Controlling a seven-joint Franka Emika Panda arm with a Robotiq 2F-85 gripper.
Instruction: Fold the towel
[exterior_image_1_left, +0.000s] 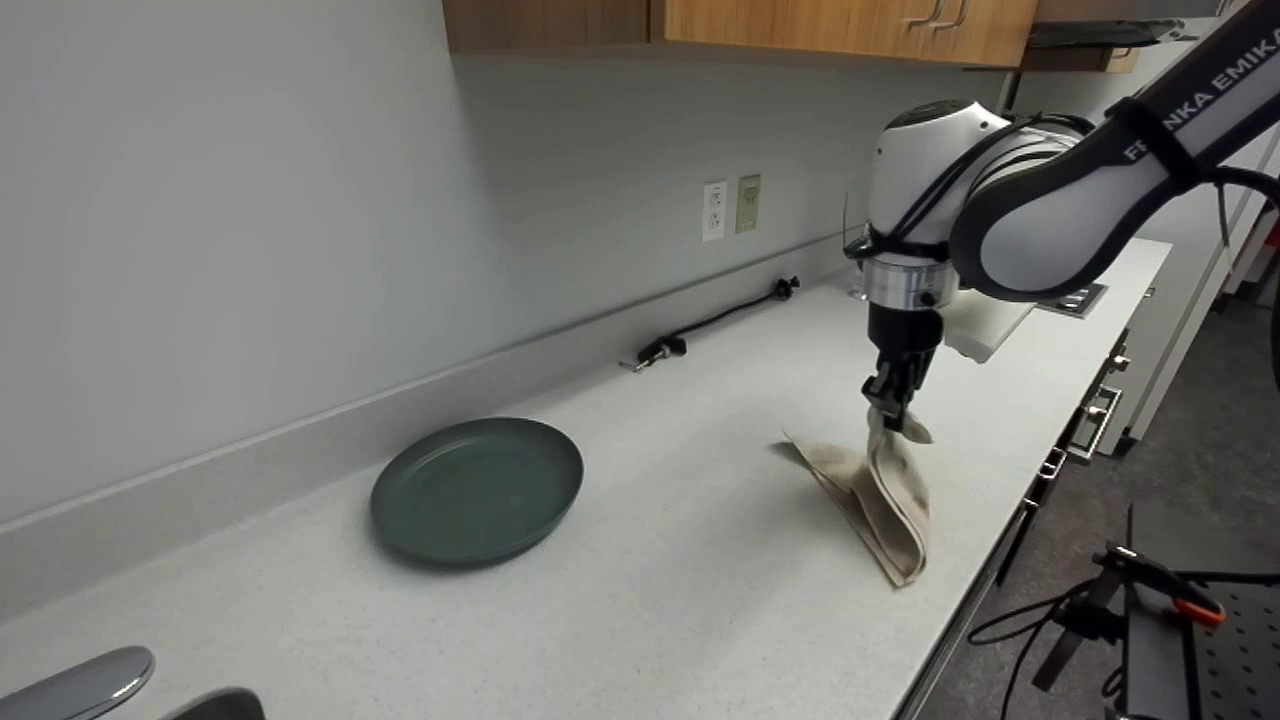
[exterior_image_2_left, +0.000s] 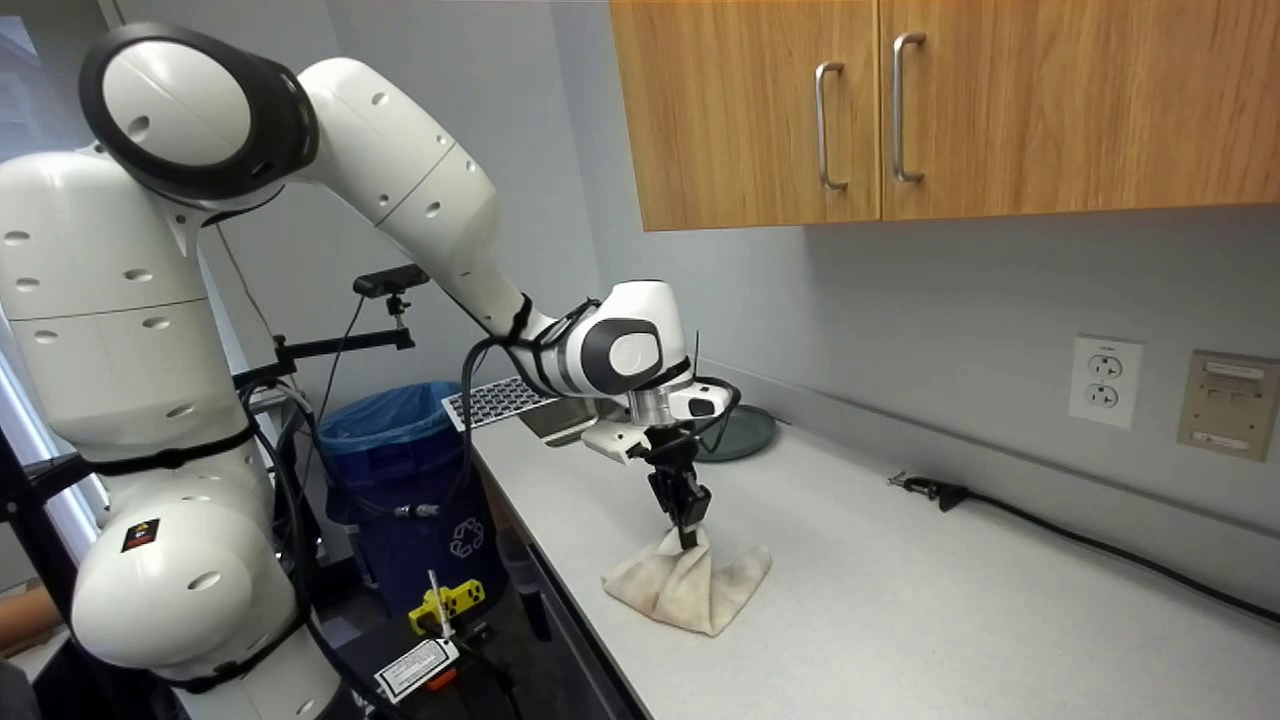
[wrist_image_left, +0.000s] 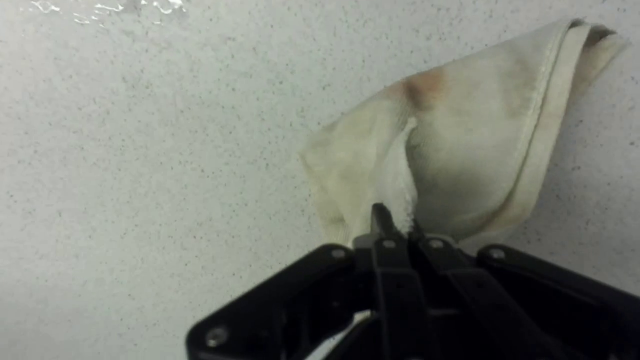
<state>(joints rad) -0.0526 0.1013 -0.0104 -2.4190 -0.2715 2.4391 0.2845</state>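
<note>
A beige towel with brownish stains is on the white counter, bunched and partly lifted into a peak. It also shows in an exterior view and in the wrist view. My gripper points down at the top of the peak and is shut on a pinch of the cloth. In an exterior view, the gripper stands over the towel's middle, with the lower cloth spread on the counter. In the wrist view, the fingertips have a white fold between them. The cloth under the gripper is visible in the exterior views.
A dark green plate lies on the counter near the wall. A clamp with a black cable lies along the backsplash. A white board is behind the arm. Wooden cabinets hang above. The counter's front edge is close to the towel.
</note>
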